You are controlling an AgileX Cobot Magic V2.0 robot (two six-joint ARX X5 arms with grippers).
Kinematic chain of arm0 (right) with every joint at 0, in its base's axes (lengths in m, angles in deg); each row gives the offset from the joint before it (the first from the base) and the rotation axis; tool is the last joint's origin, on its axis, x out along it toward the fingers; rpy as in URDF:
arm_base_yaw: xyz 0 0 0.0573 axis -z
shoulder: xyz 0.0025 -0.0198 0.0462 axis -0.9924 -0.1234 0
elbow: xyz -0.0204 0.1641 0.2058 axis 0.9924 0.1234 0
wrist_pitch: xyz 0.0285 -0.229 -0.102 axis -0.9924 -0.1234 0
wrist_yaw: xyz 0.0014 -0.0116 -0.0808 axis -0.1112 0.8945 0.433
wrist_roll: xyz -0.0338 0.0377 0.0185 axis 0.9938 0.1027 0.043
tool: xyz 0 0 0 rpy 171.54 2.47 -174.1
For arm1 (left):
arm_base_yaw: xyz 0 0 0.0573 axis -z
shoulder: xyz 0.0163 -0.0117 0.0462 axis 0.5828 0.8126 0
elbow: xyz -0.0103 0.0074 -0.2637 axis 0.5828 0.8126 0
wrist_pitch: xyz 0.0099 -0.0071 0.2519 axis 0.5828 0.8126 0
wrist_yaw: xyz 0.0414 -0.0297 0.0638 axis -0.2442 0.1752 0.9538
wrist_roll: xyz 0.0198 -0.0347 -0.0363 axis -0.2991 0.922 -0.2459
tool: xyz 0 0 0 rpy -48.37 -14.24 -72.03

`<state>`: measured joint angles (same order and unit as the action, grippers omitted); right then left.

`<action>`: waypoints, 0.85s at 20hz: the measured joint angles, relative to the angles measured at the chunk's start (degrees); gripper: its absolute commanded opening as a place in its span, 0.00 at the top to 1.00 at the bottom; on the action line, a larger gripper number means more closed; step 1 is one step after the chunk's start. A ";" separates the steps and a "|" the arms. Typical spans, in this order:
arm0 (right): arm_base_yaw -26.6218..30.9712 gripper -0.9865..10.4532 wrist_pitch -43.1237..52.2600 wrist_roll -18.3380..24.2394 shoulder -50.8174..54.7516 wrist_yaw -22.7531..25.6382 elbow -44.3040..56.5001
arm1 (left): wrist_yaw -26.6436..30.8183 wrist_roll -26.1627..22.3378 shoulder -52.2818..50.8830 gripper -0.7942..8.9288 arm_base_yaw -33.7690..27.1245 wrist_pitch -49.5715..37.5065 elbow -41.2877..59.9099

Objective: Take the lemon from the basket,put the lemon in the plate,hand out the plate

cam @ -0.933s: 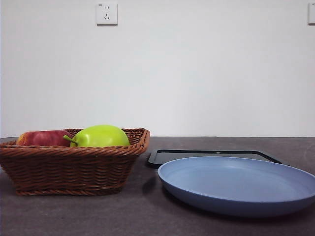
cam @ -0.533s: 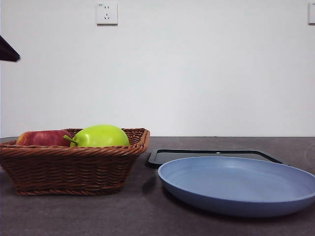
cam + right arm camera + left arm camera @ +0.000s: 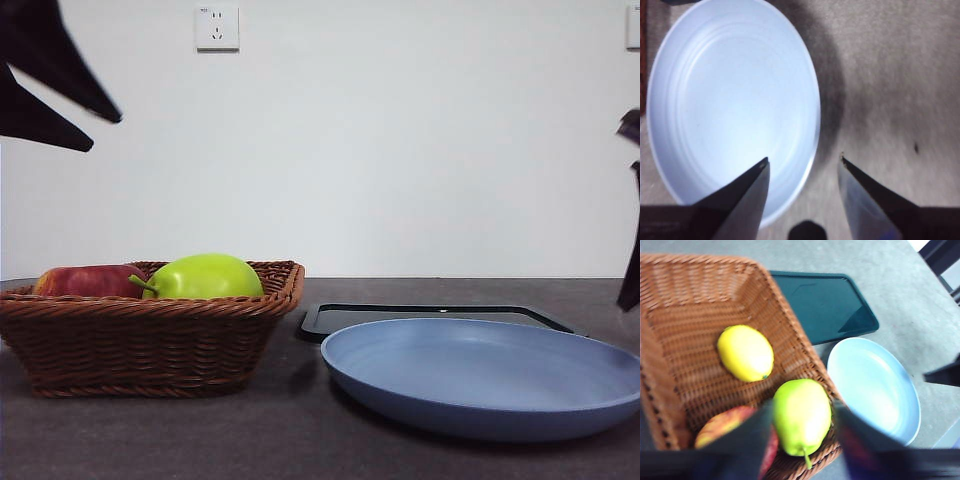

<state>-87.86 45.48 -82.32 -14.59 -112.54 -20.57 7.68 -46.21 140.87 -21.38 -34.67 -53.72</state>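
More of the left claw [image 3: 105, 133] is seen at the top corner than half a second ago, and the right claw [image 3: 802, 162] is now seen at the far edge. Both claws are partly open and nothing is held. The smooth yellow lemon [image 3: 745, 353] is found inside the woven brown basket [image 3: 685, 295], beside a green pear [image 3: 801, 415] and a red apple [image 3: 722, 424]. The round, flat blue plate [image 3: 480, 375] is kept on the grey table [image 3: 300, 440], in front of a black tray [image 3: 420, 315].

The lemon [image 3: 745, 353], small, bright yellow and oval, is seen lying on its side inside the brown woven basket [image 3: 700, 295]. The wide, shallow light-blue plate [image 3: 485, 377] is set flat and empty just beside the basket, not touching it.
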 measured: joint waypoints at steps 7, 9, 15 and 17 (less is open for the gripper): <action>-0.68 0.72 11.10 -4.11 -10.19 -0.07 0.00 | 0.09 0.02 0.00 0.58 0.92 -0.02 0.00; -0.68 0.78 11.30 -4.87 -12.11 -0.13 0.00 | 0.15 0.02 0.00 0.58 0.92 -0.02 0.00; -0.68 0.91 11.45 -5.29 -13.53 -0.28 0.00 | 0.28 0.02 0.00 0.59 0.92 -2.32 0.00; -0.68 0.91 11.37 -5.73 -13.51 -0.28 0.00 | 0.28 0.26 0.00 0.58 0.92 -2.62 0.00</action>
<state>-88.54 56.84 -88.05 -28.10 -112.82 -20.57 7.96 -45.95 140.87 -20.47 -37.29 -53.72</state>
